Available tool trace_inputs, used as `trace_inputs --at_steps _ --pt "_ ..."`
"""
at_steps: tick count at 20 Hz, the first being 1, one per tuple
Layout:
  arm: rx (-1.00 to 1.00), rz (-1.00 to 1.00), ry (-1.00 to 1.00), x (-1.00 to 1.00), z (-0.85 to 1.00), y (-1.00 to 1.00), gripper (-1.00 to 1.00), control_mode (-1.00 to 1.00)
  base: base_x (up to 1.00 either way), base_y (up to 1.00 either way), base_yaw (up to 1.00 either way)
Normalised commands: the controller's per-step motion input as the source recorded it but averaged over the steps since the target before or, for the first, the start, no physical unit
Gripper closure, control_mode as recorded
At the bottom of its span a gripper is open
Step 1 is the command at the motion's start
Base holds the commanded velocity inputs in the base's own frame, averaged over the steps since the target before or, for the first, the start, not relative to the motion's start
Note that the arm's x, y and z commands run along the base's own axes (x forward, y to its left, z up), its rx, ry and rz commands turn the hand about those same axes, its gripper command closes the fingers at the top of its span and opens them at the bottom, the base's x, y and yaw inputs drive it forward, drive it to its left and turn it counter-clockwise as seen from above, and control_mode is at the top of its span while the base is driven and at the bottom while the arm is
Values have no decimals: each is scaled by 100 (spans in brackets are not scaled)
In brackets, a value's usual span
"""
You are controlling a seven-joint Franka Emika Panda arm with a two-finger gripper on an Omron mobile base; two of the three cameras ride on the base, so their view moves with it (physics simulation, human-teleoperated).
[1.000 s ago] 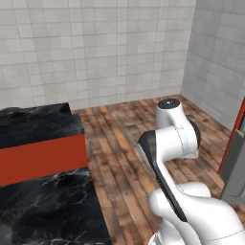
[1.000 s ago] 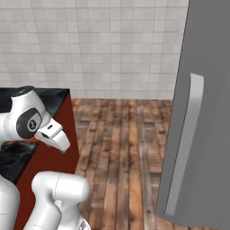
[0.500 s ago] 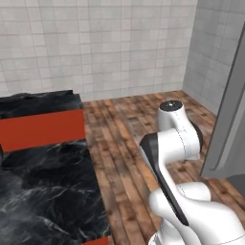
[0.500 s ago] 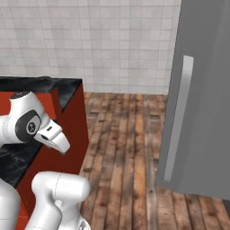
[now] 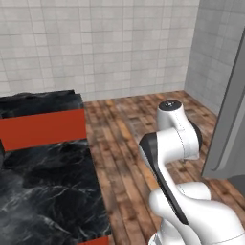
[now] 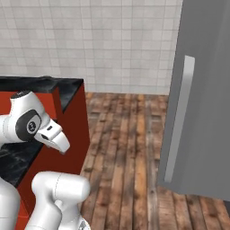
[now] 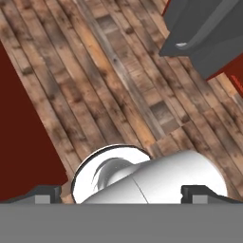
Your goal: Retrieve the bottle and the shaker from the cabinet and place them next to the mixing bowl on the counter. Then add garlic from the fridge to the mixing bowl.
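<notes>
The tall grey fridge (image 6: 204, 81) stands at the right with its door shut and a long vertical handle (image 6: 179, 121). Its edge also shows at the right of the left base view as the fridge (image 5: 233, 124), and its foot in the hand view as the fridge (image 7: 204, 33). The black marble counter (image 5: 43, 167) runs along the left. My gripper (image 7: 124, 193) points down at the wooden floor, its two fingertips (image 7: 47, 193) far apart and open, with nothing between them. My arm is folded over the base. The bottle, shaker, cabinet, mixing bowl and garlic are out of view.
Red base cabinets (image 6: 74, 130) close off the counter's end at the left. A strip of wooden floor (image 6: 130, 148) lies between them and the fridge. A tiled wall (image 5: 105, 48) stands behind.
The whole picture has shifted, so the base has moved. The fridge now looms larger and nearer at the right. The arm keeps its folded pose and the gripper stays open.
</notes>
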Motion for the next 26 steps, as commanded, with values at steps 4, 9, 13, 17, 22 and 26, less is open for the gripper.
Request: trace_inputs --at_steps 4,9,13,17,22,26 --pt "0 0 0 0 0 0 -100 100 -18 -15 0" --pt "0 0 0 0 0 0 -100 100 -2 -5 0" --pt "0 0 0 0 0 0 -100 100 0 11 5" --pt "0 0 0 0 0 0 -100 100 0 15 12" --pt "0 0 0 0 0 0 -100 100 0 0 7" --pt "0 0 0 0 0 0 -100 100 0 0 5"
